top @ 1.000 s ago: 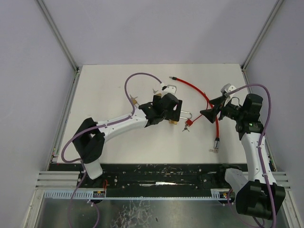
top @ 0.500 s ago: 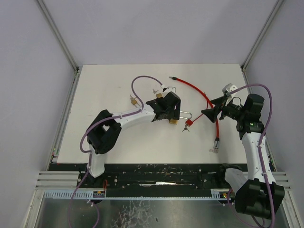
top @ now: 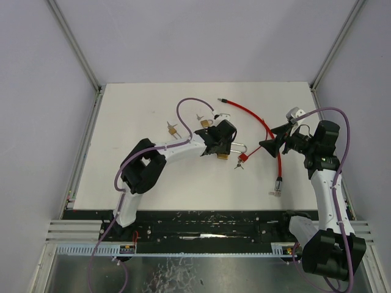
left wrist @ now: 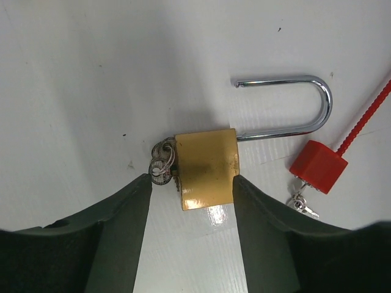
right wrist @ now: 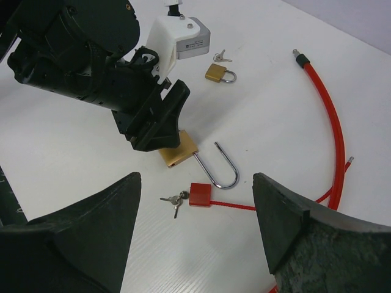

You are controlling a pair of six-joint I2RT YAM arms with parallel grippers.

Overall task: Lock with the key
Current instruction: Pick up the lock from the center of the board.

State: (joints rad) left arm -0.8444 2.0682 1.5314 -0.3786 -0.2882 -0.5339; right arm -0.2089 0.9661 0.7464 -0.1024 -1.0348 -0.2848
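A brass padlock [left wrist: 206, 168] lies flat on the white table, its steel shackle [left wrist: 317, 104] open with the free end out of the body. A key [left wrist: 162, 165] on a small ring sticks out of the body's left side. My left gripper [left wrist: 191, 183] straddles the brass body. The right finger touches its edge, and the left finger stands by the key with a small gap to the brass. From above, the padlock [top: 223, 156] shows just under the left gripper [top: 223, 148]. My right gripper [right wrist: 197, 183] hangs open above the table, right of the padlock [right wrist: 179, 151], holding nothing.
A red cable lock [right wrist: 200, 195] with its own keys [right wrist: 173, 200] lies just right of the shackle. Its thin red cable [top: 253, 117] runs back and right to a separate thick red cable that arcs down the right side. A small brass padlock [right wrist: 219, 73] and another [top: 171, 129] lie behind the left gripper.
My left arm has reached further over the table and its jaws have narrowed around the brass padlock body. The right arm has not moved.
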